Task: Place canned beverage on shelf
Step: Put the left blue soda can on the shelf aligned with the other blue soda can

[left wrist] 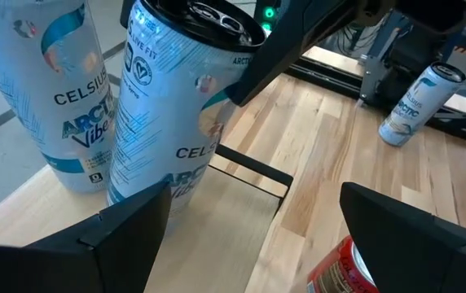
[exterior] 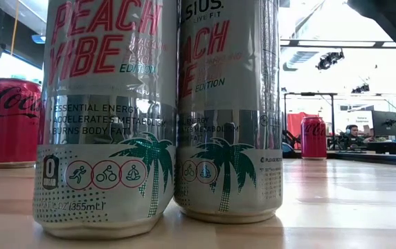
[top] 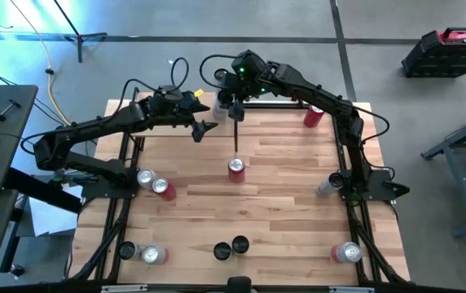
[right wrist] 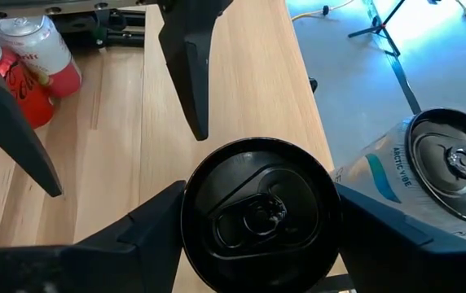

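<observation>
The right pincer (right wrist: pixel 257 216), upper centre of the high view, grips the black-topped can (right wrist: pixel 259 213). Left pincer (left wrist: pixel 249 220) released nearby. Next: lower the can squarely onto the shelf (left wrist: pixel 225 236).

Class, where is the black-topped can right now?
The black-topped can is held over the table's far edge, between the right gripper's fingers, beside a white can.

Black crate (top: pixel 447 50); microphone stand (top: pixel 76 32)

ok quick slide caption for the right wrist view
Right tool straddles a black-topped can, a white Arctic Vibe can beside it, and red cans stand farther off on the wooden table.
</observation>
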You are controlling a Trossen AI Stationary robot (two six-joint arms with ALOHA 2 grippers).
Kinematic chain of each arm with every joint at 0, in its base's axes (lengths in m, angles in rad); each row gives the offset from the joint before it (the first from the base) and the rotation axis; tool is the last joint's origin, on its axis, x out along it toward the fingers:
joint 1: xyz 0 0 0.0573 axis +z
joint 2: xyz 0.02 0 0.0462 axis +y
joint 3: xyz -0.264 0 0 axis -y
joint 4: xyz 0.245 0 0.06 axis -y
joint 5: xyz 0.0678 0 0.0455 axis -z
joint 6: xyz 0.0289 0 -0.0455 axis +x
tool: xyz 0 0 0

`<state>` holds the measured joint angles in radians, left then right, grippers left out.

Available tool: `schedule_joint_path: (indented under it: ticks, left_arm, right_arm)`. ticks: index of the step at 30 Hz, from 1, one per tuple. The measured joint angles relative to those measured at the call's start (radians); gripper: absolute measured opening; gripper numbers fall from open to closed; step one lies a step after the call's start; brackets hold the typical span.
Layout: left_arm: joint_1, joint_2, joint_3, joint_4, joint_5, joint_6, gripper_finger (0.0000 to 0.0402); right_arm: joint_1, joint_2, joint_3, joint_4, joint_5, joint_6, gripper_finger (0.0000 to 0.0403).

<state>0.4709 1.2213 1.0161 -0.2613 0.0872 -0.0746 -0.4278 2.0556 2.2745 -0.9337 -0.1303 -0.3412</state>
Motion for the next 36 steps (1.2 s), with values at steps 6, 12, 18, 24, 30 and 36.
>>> schedule_joint_path:
  ticks: [6, 12, 18, 24, 30, 36]
  left_arm:
    - [0.0, 0.0, 0.0, 0.002, 0.0, 0.001, 0.0349]
    - [0.0, 0.0, 0.0, 0.002, 0.0, 0.01, 0.0349]
    - [0.0, 0.0, 0.0, 0.002, 0.0, 0.025, 0.0349]
    - [0.0, 0.0, 0.0, 0.004, 0.0, 0.027, 0.0349]
    - [0.0, 0.0, 0.0, 0.005, -0.008, 0.027, 0.0349]
    - [0.057, 0.0, 0.0, 0.005, 0.002, 0.034, 0.0349]
  right_arm:
    - [0.0, 0.0, 0.001, 0.024, 0.0, 0.007, 0.0289]
    - [0.0, -0.001, 0.002, 0.037, 0.002, 0.011, 0.0303]
    - [0.0, -0.001, 0.01, 0.065, 0.005, 0.011, 0.0304]
    - [0.0, -0.001, 0.011, 0.068, 0.016, 0.01, 0.0304]
    - [0.001, -0.003, 0.011, 0.096, 0.015, 0.003, 0.0305]
    - [0.013, -0.052, 0.011, 0.113, 0.018, 0.021, 0.0305]
